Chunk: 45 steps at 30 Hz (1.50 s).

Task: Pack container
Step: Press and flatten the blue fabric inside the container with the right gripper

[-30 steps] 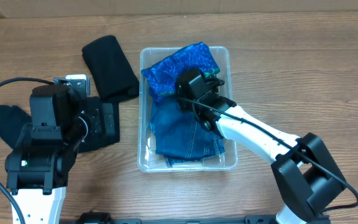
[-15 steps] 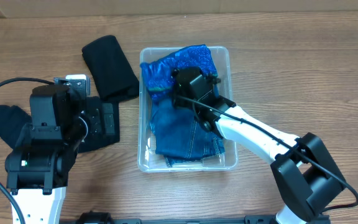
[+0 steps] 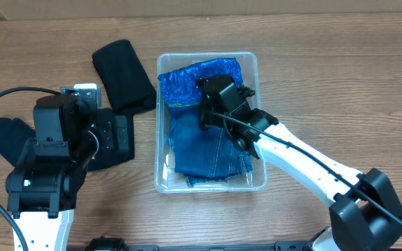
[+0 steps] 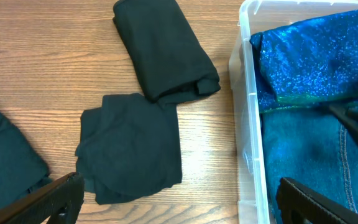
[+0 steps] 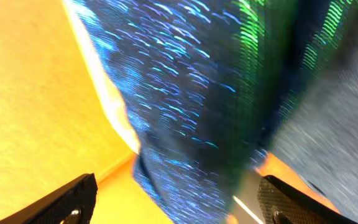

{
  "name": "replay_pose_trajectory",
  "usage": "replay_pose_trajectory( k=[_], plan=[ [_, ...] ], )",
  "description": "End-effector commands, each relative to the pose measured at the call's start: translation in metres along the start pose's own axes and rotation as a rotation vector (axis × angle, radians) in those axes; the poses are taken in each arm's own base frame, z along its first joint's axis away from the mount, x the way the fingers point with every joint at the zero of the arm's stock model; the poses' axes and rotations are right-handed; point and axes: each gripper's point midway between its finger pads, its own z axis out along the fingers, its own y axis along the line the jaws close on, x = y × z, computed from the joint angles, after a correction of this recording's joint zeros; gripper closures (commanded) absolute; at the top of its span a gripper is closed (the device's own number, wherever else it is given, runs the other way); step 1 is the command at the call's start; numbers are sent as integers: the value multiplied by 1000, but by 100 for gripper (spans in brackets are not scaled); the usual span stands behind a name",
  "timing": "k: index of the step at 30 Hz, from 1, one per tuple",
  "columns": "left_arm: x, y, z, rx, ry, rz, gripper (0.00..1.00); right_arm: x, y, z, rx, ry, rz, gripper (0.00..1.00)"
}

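The clear container [image 3: 211, 186] stands mid-table, its near wall [image 4: 247, 124] showing in the left wrist view. A sparkly blue garment [image 3: 183, 82] [image 4: 316, 56] fills its far end and folded denim [image 3: 201, 150] [image 4: 303, 162] its near part. My right gripper [image 3: 208, 89] hovers over the far end, open, its jaws [image 5: 185, 208] wide apart with the sparkly cloth [image 5: 185, 81] lying just beyond them. My left gripper [image 3: 110, 132] [image 4: 179, 208] is open above the table, left of the container, holding nothing.
A rolled black garment [image 3: 123, 75] [image 4: 166, 50] lies left of the container. A flat folded black one [image 4: 132, 146] sits nearer, partly under my left arm. Another black piece [image 3: 9, 139] [image 4: 5, 162] lies at the far left.
My right gripper has opened and let go of the sparkly blue garment, which has settled flatter into the container's far end. The gripper has drawn slightly to the right. My left arm has not moved.
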Motion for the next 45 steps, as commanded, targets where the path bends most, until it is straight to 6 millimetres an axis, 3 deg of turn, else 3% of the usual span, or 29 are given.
replay_pose_trajectory(
  k=[1, 6, 8, 9, 13, 15, 19, 20, 23, 24, 30, 36, 40, 45],
  plan=[
    [-7, -1, -4, -4, -22, 20, 0, 30, -9, -9, 60, 151, -42, 13],
    [-8, -1, -4, -4, -26, 20, 0, 40, -9, -18, 40, 220, -354, 15],
    [-9, -1, -4, -4, -29, 20, 0, 37, -5, -26, 27, 199, -466, 7],
    [-9, -1, -4, -4, -29, 20, 0, 35, -1, -32, 13, 182, -550, 0],
    [-10, -1, -4, -4, -33, 20, 0, 29, 23, -54, -63, 103, -940, 0],
    [-10, -1, -4, -4, -33, 20, 0, 31, 33, -61, -89, 84, -1187, 16],
    [-10, -1, -4, -4, -33, 20, 0, 31, 37, -69, -68, 74, -1598, 30],
    [-10, -1, -4, -4, -32, 20, 0, 27, 36, -70, -51, 61, -1630, 35],
    [-10, -1, -4, -4, -32, 20, 0, 3, 40, -70, 28, -35, -1649, 73],
    [-10, -1, -4, -4, -32, 20, 0, -3, 41, -68, 37, -44, -1643, 77],
    [-10, -1, -4, -4, -33, 20, 0, -30, 51, -45, 31, -44, -1673, 89],
    [-10, -1, -4, -4, -32, 20, 0, -29, 42, -16, 26, -3, -1720, 93],
    [-10, -1, -4, -4, -32, 20, 0, -29, 17, 9, 61, 88, -1715, 93],
    [-10, -1, -4, -4, -32, 20, 0, -37, -31, 46, 164, 223, -1691, 93]
  ],
)
